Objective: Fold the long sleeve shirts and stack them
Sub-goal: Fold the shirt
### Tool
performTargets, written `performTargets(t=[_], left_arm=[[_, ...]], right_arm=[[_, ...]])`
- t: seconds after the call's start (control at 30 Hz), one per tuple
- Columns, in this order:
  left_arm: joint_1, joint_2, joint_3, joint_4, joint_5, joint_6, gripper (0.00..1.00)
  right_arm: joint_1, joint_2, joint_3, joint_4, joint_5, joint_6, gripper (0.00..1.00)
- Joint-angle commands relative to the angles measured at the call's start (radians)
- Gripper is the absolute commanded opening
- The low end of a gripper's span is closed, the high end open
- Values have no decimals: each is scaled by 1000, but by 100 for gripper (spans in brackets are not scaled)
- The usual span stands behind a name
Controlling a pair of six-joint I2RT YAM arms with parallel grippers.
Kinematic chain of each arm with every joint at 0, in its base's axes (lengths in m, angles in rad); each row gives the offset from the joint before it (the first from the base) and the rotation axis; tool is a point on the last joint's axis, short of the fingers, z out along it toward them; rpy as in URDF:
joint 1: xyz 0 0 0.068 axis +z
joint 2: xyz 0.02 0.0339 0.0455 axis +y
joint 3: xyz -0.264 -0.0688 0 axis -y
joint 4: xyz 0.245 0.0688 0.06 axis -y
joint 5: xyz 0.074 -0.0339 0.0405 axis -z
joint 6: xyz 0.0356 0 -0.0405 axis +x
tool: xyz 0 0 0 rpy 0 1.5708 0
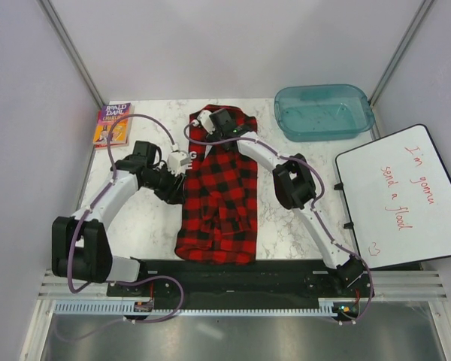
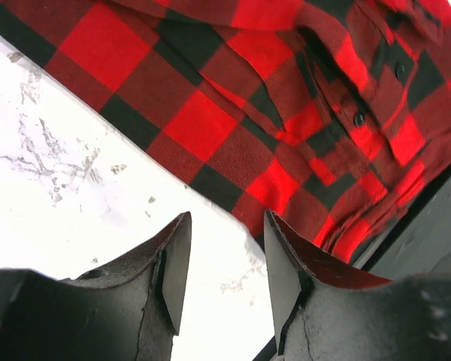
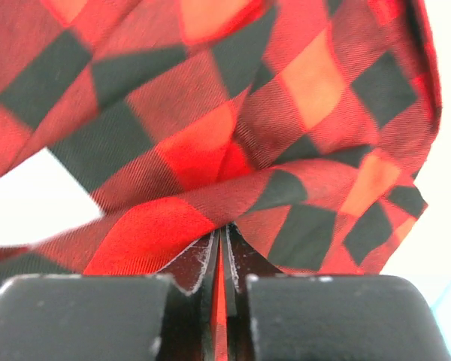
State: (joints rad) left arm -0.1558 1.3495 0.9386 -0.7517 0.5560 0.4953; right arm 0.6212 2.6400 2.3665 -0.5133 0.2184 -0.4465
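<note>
On my top feed I see a white marbled table (image 1: 286, 218) inside a pale-walled booth, with both arms reaching in from the near edge.

At the far left corner lies one paperback book (image 1: 113, 124), flat and well apart from everything else. Next comes the left gripper (image 1: 186, 159), just beside the left edge of the cloth. Its wrist camera shows the left gripper (image 2: 225, 263) with its fingers (image 2: 177, 263) spread apart and holding nothing. It is over bare table (image 2: 45, 188), and the plaid hem runs diagonally just ahead of the tips.

In the middle I count one long sleeve shirt (image 1: 218, 203), red-and-black check, lying as a long strip from the near edge toward the far side. The left wrist view of the shirt (image 2: 286, 113) shows two dark buttons (image 2: 358, 119) on a rumpled placket.

The right gripper (image 1: 204, 122) sits at the shirt's far end. In its own camera the right gripper (image 3: 220, 256) is clamped tight on a fold of the shirt (image 3: 210, 135).

Further right I count one empty-looking teal tub (image 1: 323, 111) at the far side. One whiteboard (image 1: 402, 197) with red handwriting lies at the right edge.
</note>
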Motion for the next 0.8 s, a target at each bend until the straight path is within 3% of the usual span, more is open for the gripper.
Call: performTargets(t=[0.0, 0.17, 0.3, 0.4, 0.57, 0.77], left_arm=[[7, 118, 92, 124, -31, -204, 51], [6, 351, 290, 147, 8, -359, 49], [4, 447, 370, 173, -17, -423, 47], [1, 511, 414, 181, -24, -446, 44], [-8, 574, 459, 158, -59, -486, 40], [-48, 573, 421, 112, -83, -512, 41]], right_arm=[[-14, -69, 44, 219, 72, -21, 11], [-15, -290, -189, 222, -4, 3, 17], [-18, -440, -369, 162, -59, 48, 18], [-20, -451, -432, 55, -128, 95, 15], [-29, -393, -385, -189, -318, 190, 11], [-51, -391, -480, -255, -412, 242, 9]])
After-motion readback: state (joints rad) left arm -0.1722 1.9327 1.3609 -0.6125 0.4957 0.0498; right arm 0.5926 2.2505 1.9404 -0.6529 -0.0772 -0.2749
